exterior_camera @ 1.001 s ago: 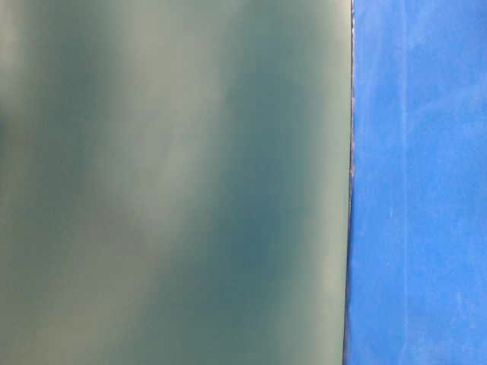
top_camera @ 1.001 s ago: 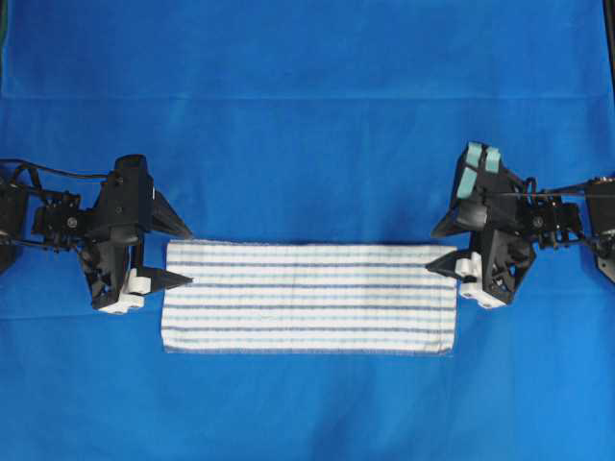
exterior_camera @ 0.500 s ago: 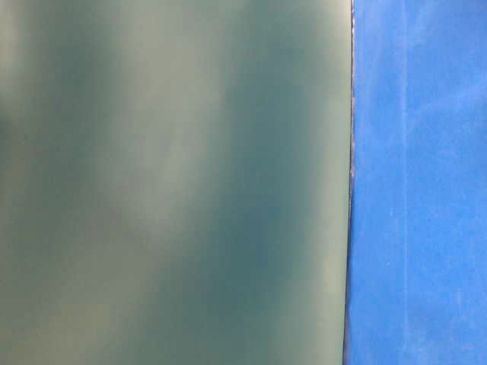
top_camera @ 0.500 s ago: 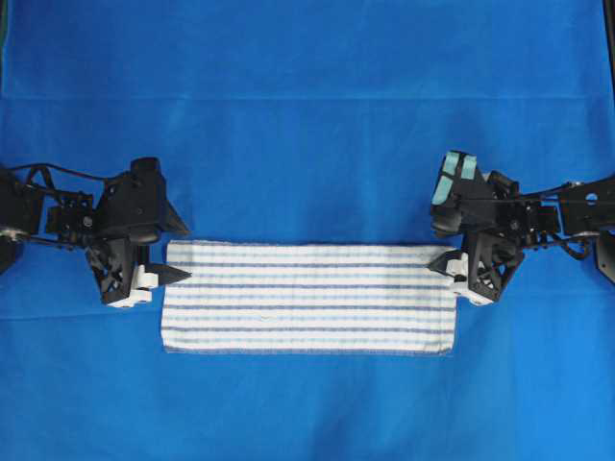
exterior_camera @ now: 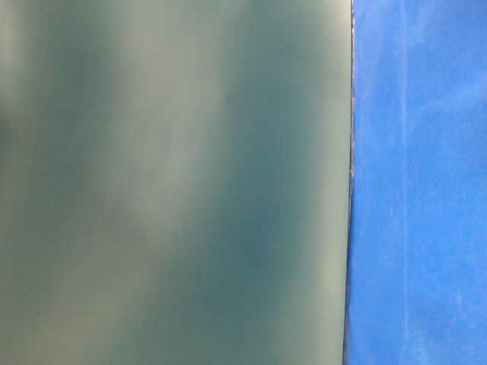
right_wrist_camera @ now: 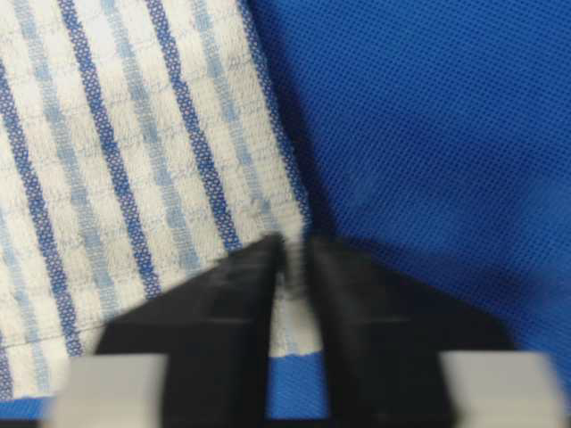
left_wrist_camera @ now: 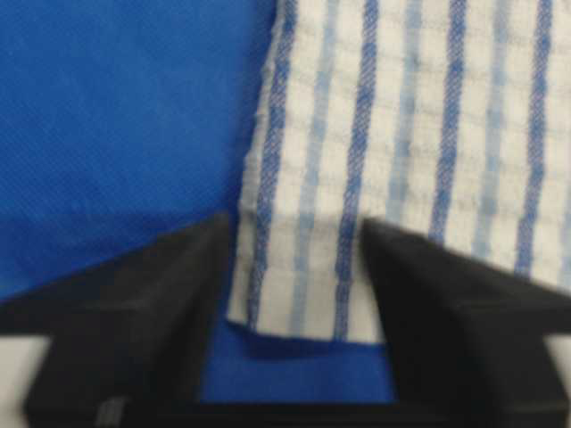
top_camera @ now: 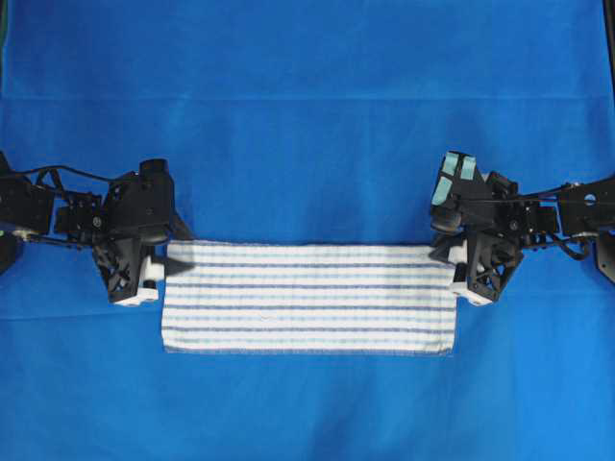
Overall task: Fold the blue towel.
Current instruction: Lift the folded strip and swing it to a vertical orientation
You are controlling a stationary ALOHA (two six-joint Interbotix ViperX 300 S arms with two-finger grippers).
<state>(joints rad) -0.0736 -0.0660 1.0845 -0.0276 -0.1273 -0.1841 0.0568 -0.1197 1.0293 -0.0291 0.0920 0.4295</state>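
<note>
The blue towel (top_camera: 307,298) lies flat as a long white strip with blue stripes on the sheet. My left gripper (top_camera: 179,265) sits low at its far left corner. In the left wrist view that corner of the towel (left_wrist_camera: 308,267) lies between the two dark fingers (left_wrist_camera: 143,294), which stand apart; the left gripper (left_wrist_camera: 299,239) is open around it. My right gripper (top_camera: 444,257) is at the far right corner. In the right wrist view the right gripper (right_wrist_camera: 296,251) has its jaws nearly together, pinching the towel's (right_wrist_camera: 134,160) corner edge.
A plain solid-blue sheet (top_camera: 307,96) covers the whole table. In the table-level view a blurred grey-green surface (exterior_camera: 175,182) fills the left and only the sheet (exterior_camera: 418,182) shows at the right.
Both grippers have moved down onto the towel's far corners and their jaws have narrowed, the right one down to a pinch. The towel itself has not shifted.
</note>
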